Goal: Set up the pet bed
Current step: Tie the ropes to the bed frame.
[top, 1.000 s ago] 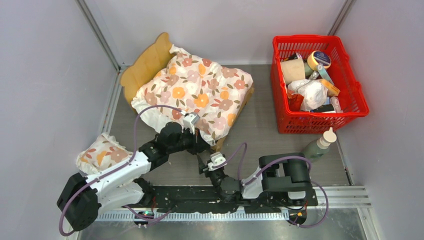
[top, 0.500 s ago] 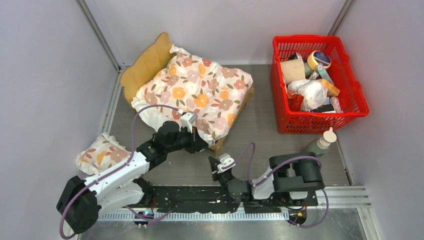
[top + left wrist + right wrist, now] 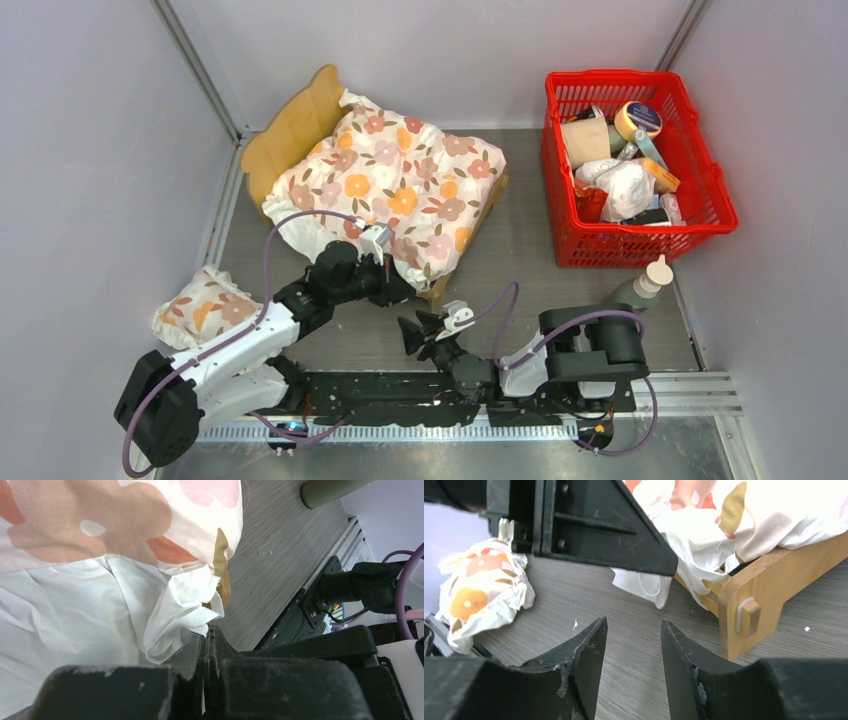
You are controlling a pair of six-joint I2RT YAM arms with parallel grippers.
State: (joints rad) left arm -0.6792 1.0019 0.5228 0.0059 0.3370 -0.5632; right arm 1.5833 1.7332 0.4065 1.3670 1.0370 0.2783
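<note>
Basket [image 3: 610,76] far right, bottle [image 3: 634,291] beside it, pillow [image 3: 200,305] near left. Left gripper [image 3: 206,634] pressed together at blanket [image 3: 400,180] corner on pet bed [image 3: 295,125]. Right gripper [image 3: 634,625], spread, has turned slightly.

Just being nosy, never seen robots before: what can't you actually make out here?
- Top view: the sleeping surface of the bed, covered by the quilt.
- Top view: the lower contents of the basket, buried under the pile.
- Left wrist view: whether the shut left gripper pinches the quilt; bunched fabric crowds the tips.
- Left wrist view: the bottle, cut off by the top edge.
</note>
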